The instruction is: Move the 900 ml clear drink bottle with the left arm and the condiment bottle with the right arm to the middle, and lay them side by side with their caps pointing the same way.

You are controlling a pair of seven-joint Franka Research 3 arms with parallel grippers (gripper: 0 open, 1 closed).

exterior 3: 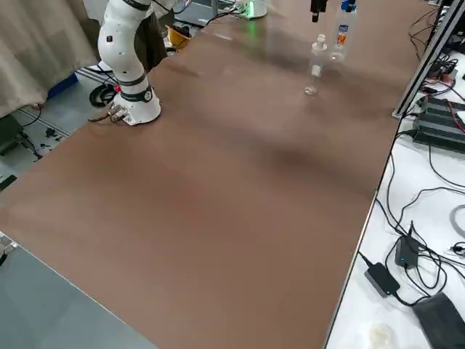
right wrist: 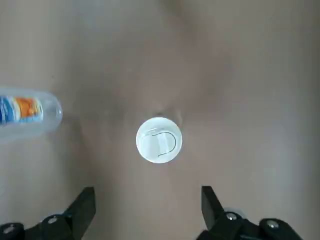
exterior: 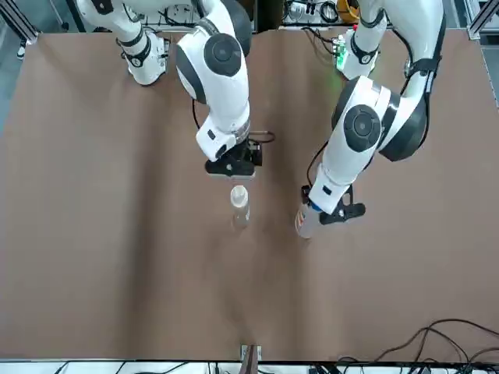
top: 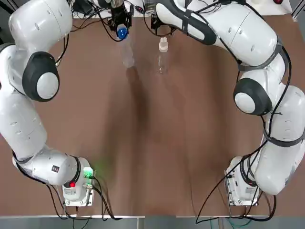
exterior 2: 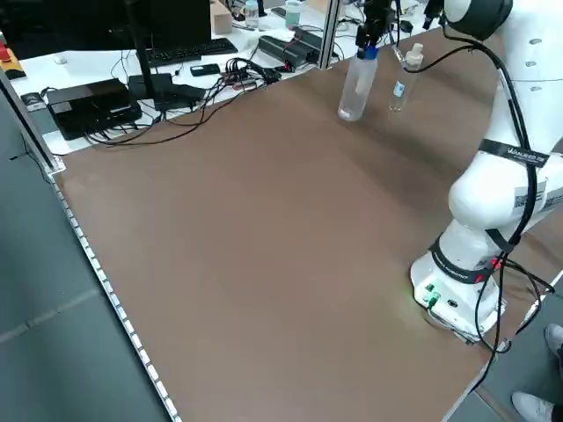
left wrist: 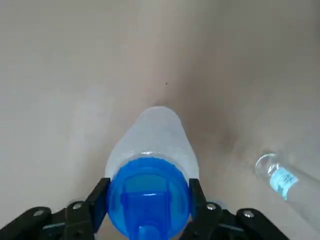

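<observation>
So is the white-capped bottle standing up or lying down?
Upright: the white-capped bottle stands on the table, cap up, below the open right gripper.

The right hand (right wrist: 147,197) hangs with fingers (right wrist: 84,207) spread wide, clear of the condiment bottle (right wrist: 159,140), whose white cap sits at its twelve o'clock. At ten o'clock a clear drink bottle (right wrist: 27,112) shows against the brown counter (right wrist: 240,75).

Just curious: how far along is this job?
Nothing done yet: both bottles stand at the far side. The left gripper clamps the drink bottle by its blue cap; the right gripper hovers open above the condiment bottle. Moving both to the middle and laying them down remains.
</observation>
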